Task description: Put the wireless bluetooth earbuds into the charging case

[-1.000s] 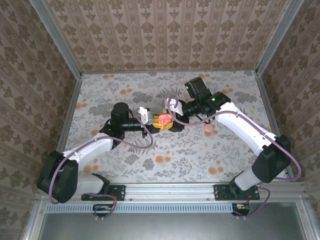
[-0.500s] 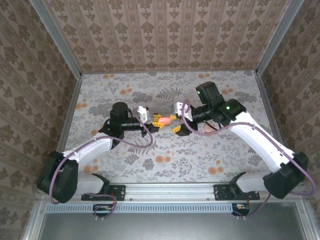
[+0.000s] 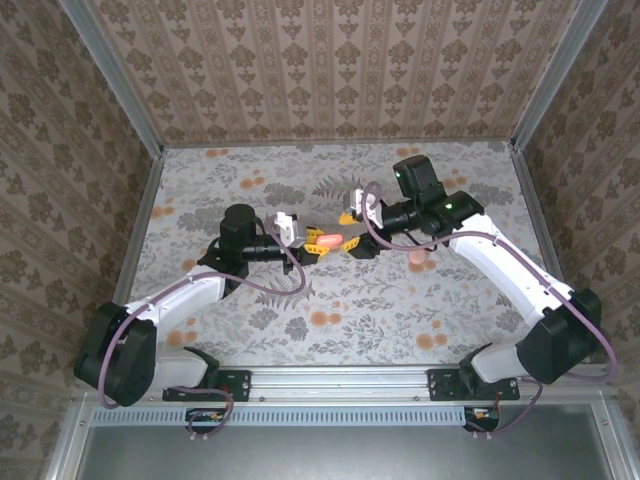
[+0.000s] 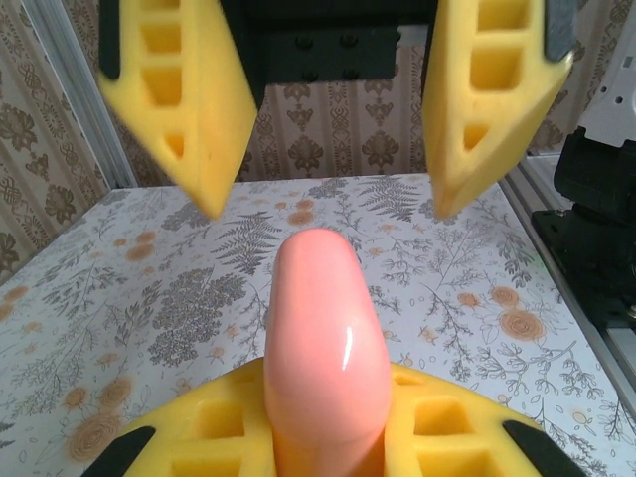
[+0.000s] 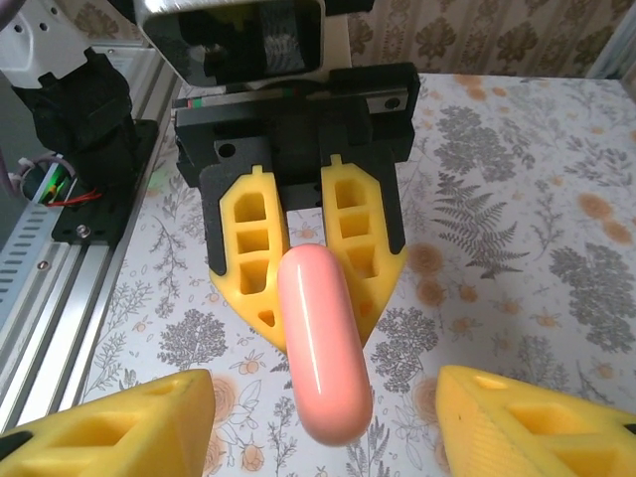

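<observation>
Coral-pink charging case (image 5: 320, 348), pinched in the left pincer (image 5: 314, 298), points lengthwise at the spread right pincer (image 4: 328, 194).

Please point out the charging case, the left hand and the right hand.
charging case (image 4: 323, 328): left wrist view, middle of its glossy pink shell.
left hand (image 5: 318, 293): right wrist view, midway between the fingertips gripping the case.
right hand (image 4: 328, 204): left wrist view, gap midway between its fingertips.

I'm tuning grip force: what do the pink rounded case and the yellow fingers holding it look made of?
Coral-pink rounded case: likely hard plastic, glossy, judging by its sharp light streak. Yellow pocketed fingers: matte, dull and grainy-looking; plastic or firm foam, hard to say.
</observation>
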Action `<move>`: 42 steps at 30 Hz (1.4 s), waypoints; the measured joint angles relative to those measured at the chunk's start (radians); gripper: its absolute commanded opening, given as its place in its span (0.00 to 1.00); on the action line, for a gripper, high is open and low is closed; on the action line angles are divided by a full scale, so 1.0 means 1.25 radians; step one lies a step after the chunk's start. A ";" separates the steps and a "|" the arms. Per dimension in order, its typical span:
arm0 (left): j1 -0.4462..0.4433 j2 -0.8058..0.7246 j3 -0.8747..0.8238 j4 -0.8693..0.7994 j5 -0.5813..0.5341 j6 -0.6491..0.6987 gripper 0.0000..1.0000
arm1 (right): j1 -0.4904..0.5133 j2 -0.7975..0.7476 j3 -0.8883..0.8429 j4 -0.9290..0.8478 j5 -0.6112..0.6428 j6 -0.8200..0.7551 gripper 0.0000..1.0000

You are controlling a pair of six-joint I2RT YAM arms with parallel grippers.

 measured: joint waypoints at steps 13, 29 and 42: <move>0.000 -0.001 0.000 0.002 0.003 -0.001 0.16 | 0.018 0.070 0.022 0.000 -0.018 -0.053 0.32; 0.000 -0.037 -0.002 -0.013 -0.058 -0.026 0.71 | -0.008 0.071 0.026 -0.067 -0.025 -0.077 0.24; 0.048 -0.148 -0.085 -0.062 -0.429 -0.166 0.86 | -0.042 0.187 0.033 -0.207 0.061 0.074 0.22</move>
